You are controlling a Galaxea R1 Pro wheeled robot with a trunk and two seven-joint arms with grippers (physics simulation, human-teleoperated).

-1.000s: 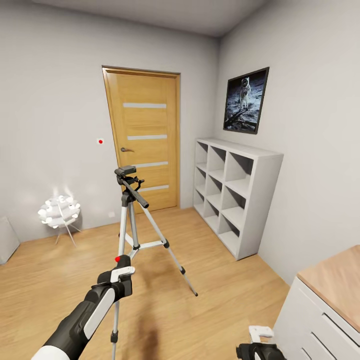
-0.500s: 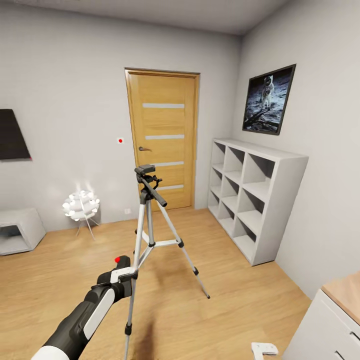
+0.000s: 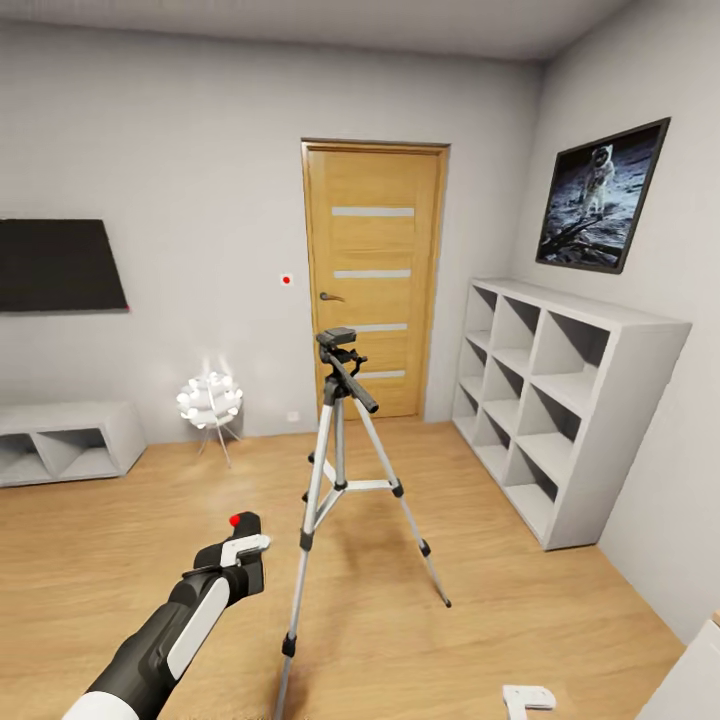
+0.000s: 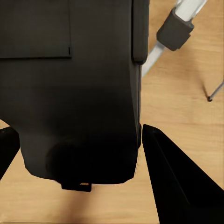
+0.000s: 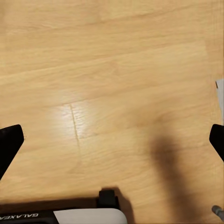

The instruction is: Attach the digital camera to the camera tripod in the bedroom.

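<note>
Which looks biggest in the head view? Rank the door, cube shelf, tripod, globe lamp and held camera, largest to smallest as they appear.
1. Camera tripod and wooden door: alike; the tripod stands nearer.
2. White cube shelf.
3. Globe lamp.
4. Digital camera in the left gripper: close to the lamp's size, though nearer.

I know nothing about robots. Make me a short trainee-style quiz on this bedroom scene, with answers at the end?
1. True or false: the digital camera is already mounted on the camera tripod.
2. Multiple choice: what hangs on the wall above the white cube shelf? A) a clock B) an astronaut poster C) a mirror
3. Fill in: in the right wrist view, the right gripper has its fingers wide apart over the wood ____.

Key:
1. False. The left gripper holds it low, apart from the tripod's head.
2. B.
3. Floor.
</note>
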